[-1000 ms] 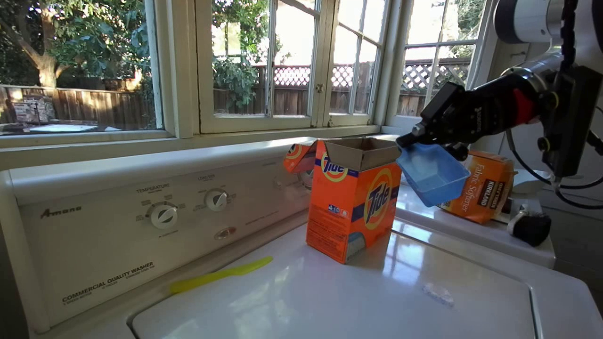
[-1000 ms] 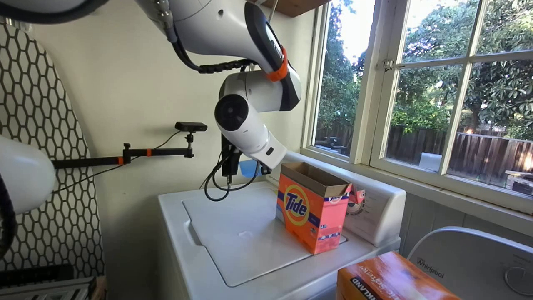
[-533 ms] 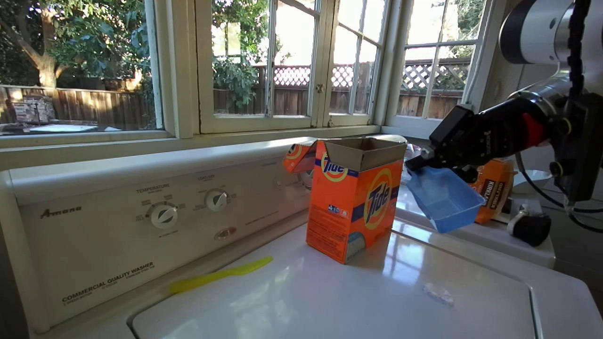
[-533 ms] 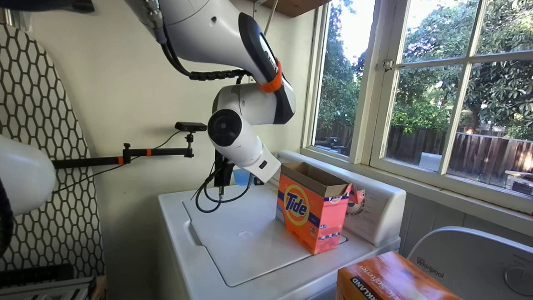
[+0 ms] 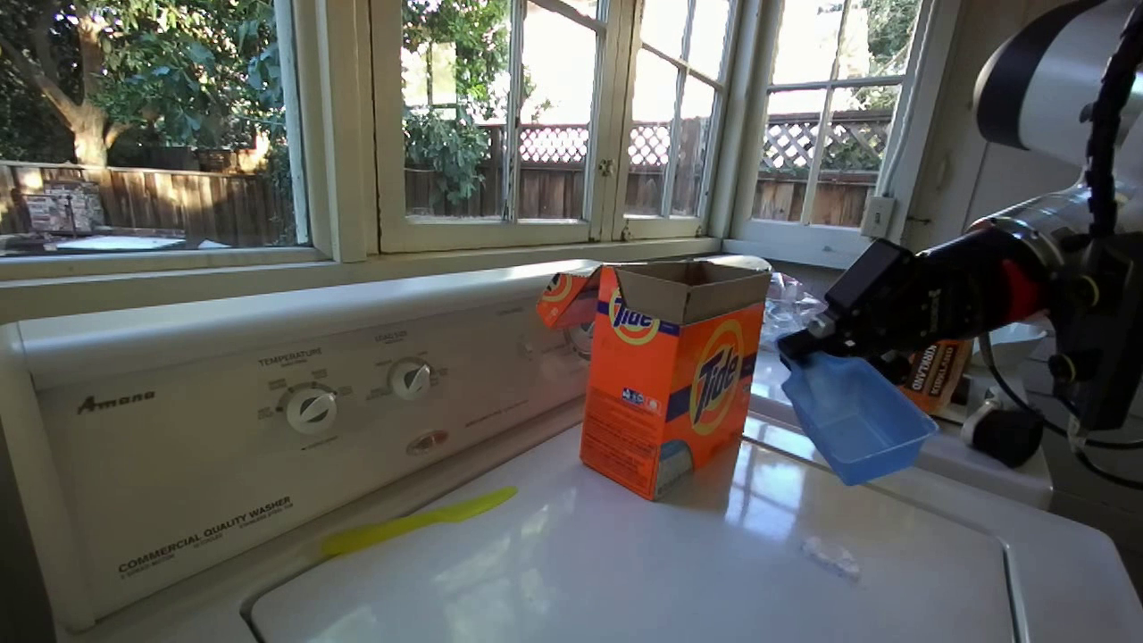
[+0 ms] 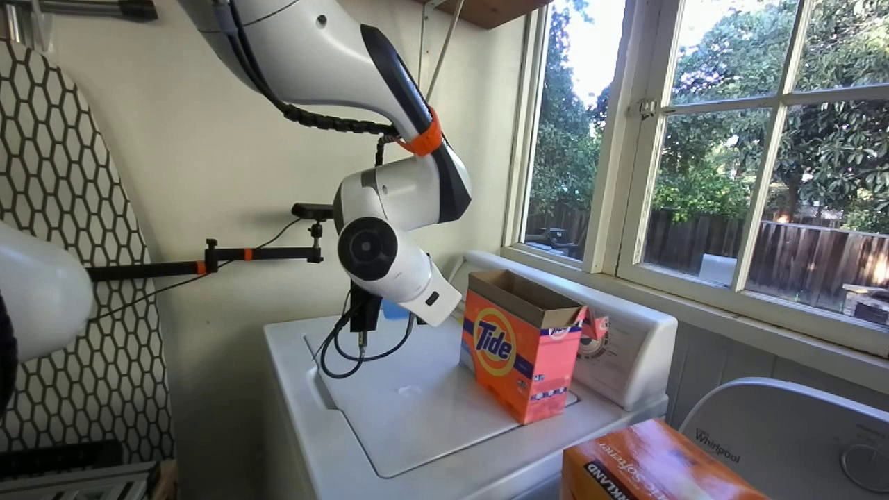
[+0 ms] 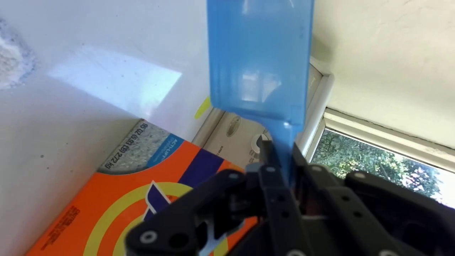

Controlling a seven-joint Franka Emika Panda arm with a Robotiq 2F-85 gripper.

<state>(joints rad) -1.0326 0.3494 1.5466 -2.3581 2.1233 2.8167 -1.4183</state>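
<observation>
My gripper (image 5: 793, 346) is shut on the short handle of a blue translucent scoop (image 5: 862, 420). The scoop hangs tilted in the air above the white washer lid, to the right of the open orange Tide box (image 5: 679, 393), apart from it. In the wrist view the jaws (image 7: 281, 151) pinch the handle, and the scoop (image 7: 259, 53) looks empty. The Tide box (image 7: 142, 199) shows close by at lower left. In an exterior view the arm hides the gripper, and only a bit of the scoop (image 6: 396, 310) shows; the upright Tide box (image 6: 514, 354) stands beside the arm.
A small pile of white powder (image 5: 830, 558) lies on the lid. A yellow-green knife-shaped utensil (image 5: 420, 522) lies by the control panel (image 5: 482, 375). A Kirkland fabric softener box (image 5: 935, 375), a black object (image 5: 1005, 433) and crumpled clear plastic (image 5: 790, 304) sit behind. Windows line the wall.
My gripper has moved down with the scoop and a little away from the Tide box, staying shut on the handle. The Tide box and other objects have not moved.
</observation>
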